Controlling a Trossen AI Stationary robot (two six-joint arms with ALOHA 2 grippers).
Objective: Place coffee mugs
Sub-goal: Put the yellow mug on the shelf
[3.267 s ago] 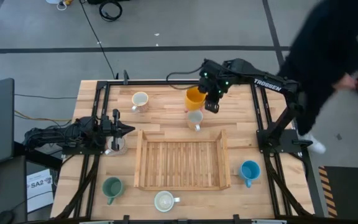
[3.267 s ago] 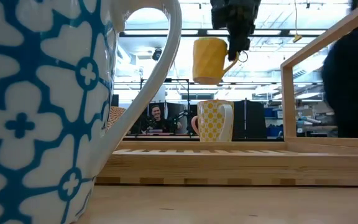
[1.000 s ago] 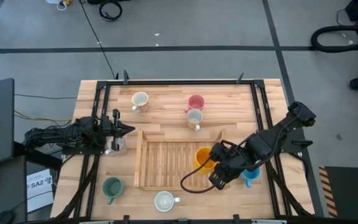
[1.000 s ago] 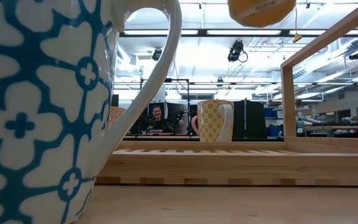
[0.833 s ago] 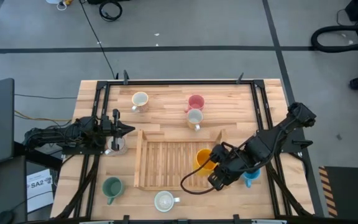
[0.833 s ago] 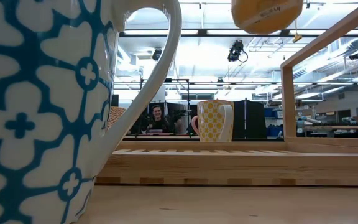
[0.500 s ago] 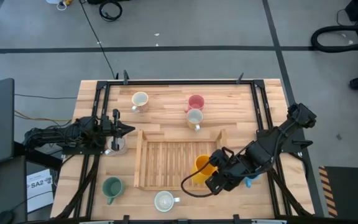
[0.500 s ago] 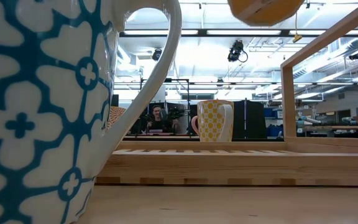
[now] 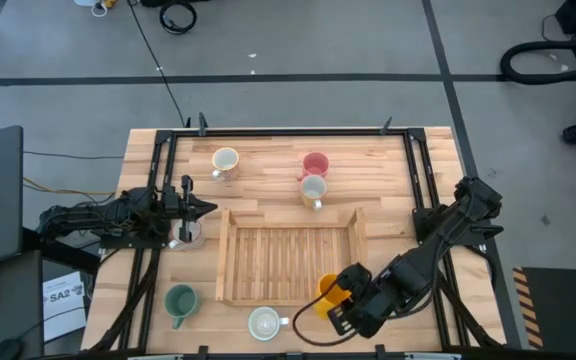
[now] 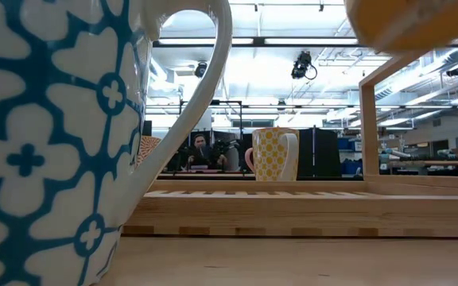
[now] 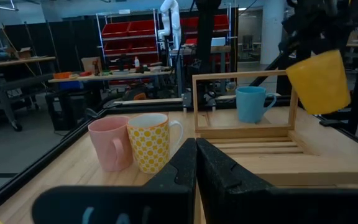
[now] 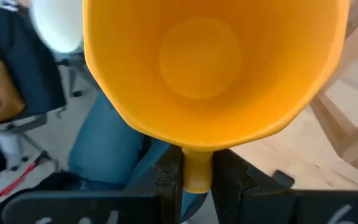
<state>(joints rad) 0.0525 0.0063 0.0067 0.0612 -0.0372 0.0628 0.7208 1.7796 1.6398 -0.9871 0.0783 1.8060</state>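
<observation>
My right gripper [image 9: 340, 303] is shut on the orange mug [image 9: 326, 292] and holds it in the air over the near right corner of the slatted wooden tray [image 9: 236, 262]. The left wrist view shows that mug [image 11: 316, 81] tilted, and the low view shows its underside [image 10: 416, 20]. My left gripper [image 11: 196, 163] is shut and waits at the table's left side [image 9: 194, 208]. The cream [image 9: 225, 160], pink [image 9: 315, 163], yellow-dotted [image 9: 314, 188], dark green [image 9: 180, 300] and white [image 9: 264, 322] mugs stand on the table. The blue mug [image 11: 252, 102] shows past the tray. My right gripper pinches the orange mug's side handle [image 12: 196, 169] between its two fingers [image 12: 166, 177], coming from the mug's near right side. The mug is lifted clear and tilted, with its open mouth [image 12: 204, 62] turned toward the wrist.
A blue-patterned white mug [image 10: 54, 143] stands right in front of the low camera. A pale mug [image 9: 185, 235] sits under my left gripper. Black frame rails [image 9: 420, 175] run along the table's sides. A person's blue-clad legs [image 12: 110, 155] show beyond the table's edge.
My right gripper has carried the orange mug from beyond the tray's far side toward the table's near edge, out to the tray's near right corner. The mug has stayed in the air and come closer to the low camera.
</observation>
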